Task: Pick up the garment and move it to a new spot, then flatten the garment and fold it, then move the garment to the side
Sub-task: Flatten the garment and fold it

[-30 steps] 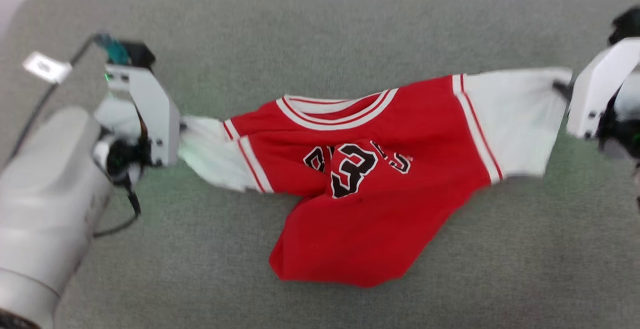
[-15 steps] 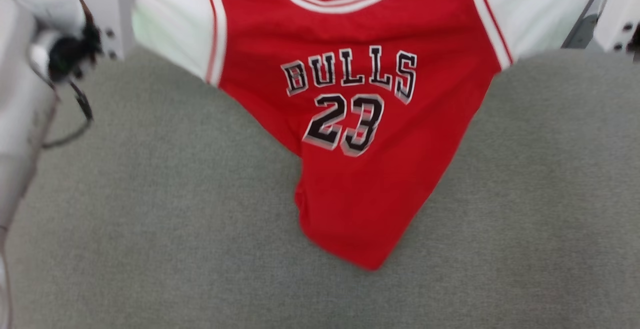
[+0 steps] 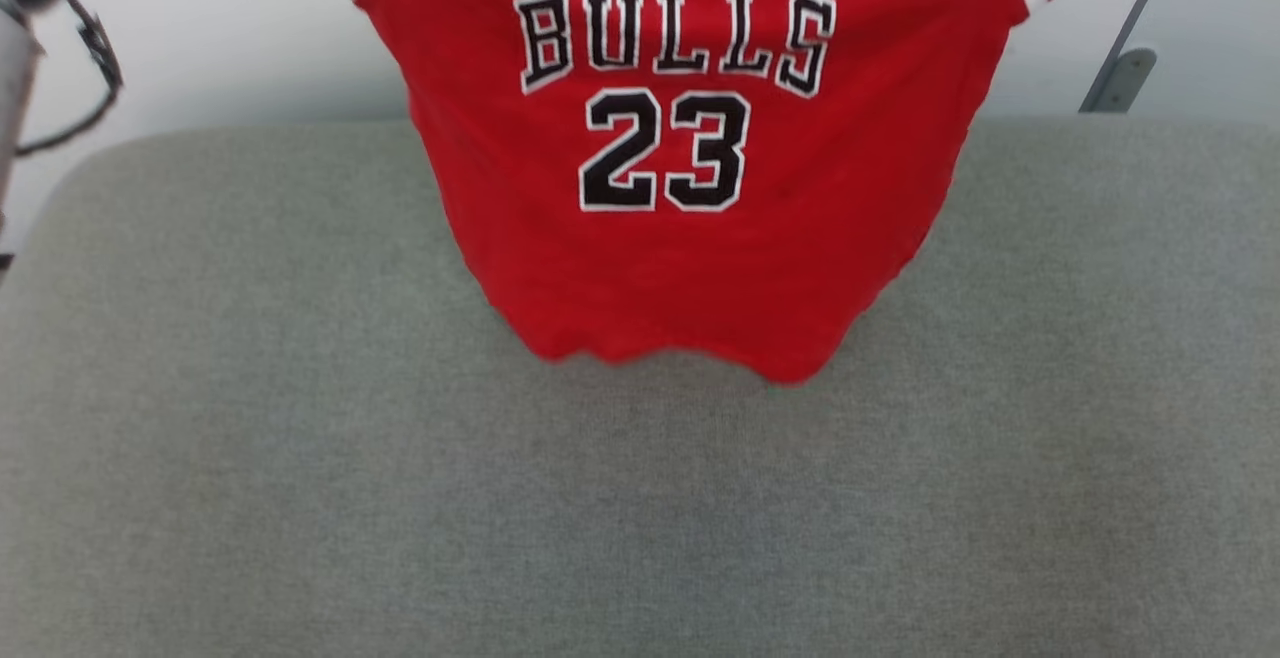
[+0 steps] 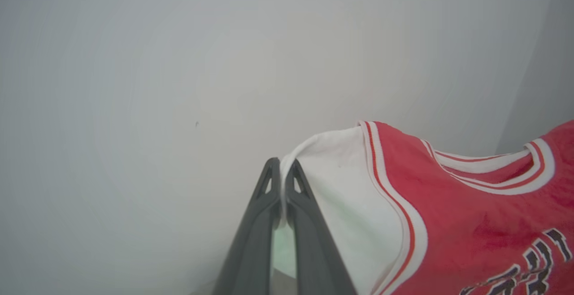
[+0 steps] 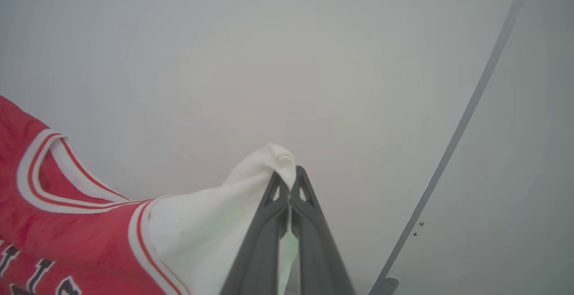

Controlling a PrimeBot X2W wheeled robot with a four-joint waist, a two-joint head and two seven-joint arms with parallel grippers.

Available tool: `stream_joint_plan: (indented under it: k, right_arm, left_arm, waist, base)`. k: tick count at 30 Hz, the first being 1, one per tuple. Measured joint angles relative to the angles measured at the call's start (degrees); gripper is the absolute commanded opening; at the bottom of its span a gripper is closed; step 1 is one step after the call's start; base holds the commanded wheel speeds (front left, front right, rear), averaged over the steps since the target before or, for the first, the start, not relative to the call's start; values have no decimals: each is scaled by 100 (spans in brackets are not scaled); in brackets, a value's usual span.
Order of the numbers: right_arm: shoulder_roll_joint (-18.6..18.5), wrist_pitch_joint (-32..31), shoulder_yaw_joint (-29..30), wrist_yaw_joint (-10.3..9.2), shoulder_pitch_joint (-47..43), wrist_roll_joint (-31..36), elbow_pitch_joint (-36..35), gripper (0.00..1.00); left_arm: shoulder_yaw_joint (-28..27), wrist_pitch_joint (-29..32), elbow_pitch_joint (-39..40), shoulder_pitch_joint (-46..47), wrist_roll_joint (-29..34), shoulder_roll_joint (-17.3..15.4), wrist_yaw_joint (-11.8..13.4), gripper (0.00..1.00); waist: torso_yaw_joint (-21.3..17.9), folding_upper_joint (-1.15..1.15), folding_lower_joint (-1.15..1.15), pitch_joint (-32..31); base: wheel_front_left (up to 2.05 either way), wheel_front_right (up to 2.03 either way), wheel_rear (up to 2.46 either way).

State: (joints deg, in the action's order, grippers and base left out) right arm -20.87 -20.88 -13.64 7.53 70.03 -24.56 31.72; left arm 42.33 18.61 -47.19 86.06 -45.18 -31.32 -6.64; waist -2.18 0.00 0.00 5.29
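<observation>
The garment (image 3: pixel 690 168) is a red jersey T-shirt with black "BULLS 23" lettering, hanging spread out in the air with its hem just above the grey padded surface (image 3: pixel 640 498). In the left wrist view my left gripper (image 4: pixel 282 169) is shut on the edge of one white sleeve (image 4: pixel 336 183) of the garment (image 4: pixel 471 223). My right gripper (image 5: pixel 290 176) pinches the other white sleeve (image 5: pixel 215 214) of the garment (image 5: pixel 67 232) in the right wrist view. The collar and sleeve tops are cut off by the head view's upper edge.
Behind the padded surface stands a pale wall (image 3: pixel 220 58). A thin grey metal pole with a foot (image 3: pixel 1120 68) leans at the back right. A black cable (image 3: pixel 90 68) of my left arm hangs at the upper left.
Both grippers have lifted the garment by its sleeves off the grey surface; it went from crumpled to hanging flat. The head view has also shifted, so the arms have mostly left it.
</observation>
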Motion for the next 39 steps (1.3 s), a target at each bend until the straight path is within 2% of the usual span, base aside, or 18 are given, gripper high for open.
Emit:
stream_joint_plan:
  k: [8,12,18,21,24,27,31,35,39]
  right_arm:
    - [-42,712,-90,0,598,323,371,0]
    - [-22,1467,-73,0,1076,689,658,0]
    - [2,2934,41,0,1695,1650,1085,0]
    - [0,3450,186,0,2043,2299,1173,0]
    - [10,3576,288,0,2143,2867,1022,0]
    - [59,3586,166,0,2015,3070,906,0]
    - [34,3585,-287,1,1338,2820,1023,0]
    - [-82,3583,-691,1,745,2157,1173,0]
    - [-183,3365,-968,0,65,1229,1158,0]
  left_arm:
    - [27,-421,-247,716,271,158,38,0]
    - [16,-820,-470,1160,406,330,124,0]
    - [-77,-1850,-751,1900,665,569,334,0]
    - [-201,-2505,-849,2238,704,638,387,0]
    - [-268,-3051,-935,2338,709,717,324,0]
    - [-201,-3252,-998,2295,776,759,198,0]
    - [-9,-3285,-1168,1719,799,775,45,0]
    - [132,-3141,-1292,1086,660,714,-42,0]
    - [264,-2714,-1171,348,304,595,-74,0]
  waist:
    - [2,0,0,617]
    - [7,0,0,1043]
    - [33,0,0,1692]
    - [58,0,0,2002]
    - [98,0,0,2282]
    - [159,0,0,2511]
    - [293,0,0,2608]
    - [368,0,0,2466]
    - [407,0,0,2195]
  base:
    - [0,0,0]
    - [0,0,0]
    - [0,0,0]
    - [0,0,0]
    - [0,0,0]
    - [0,0,0]
    - [0,0,0]
    - [0,0,0]
    - [0,0,0]
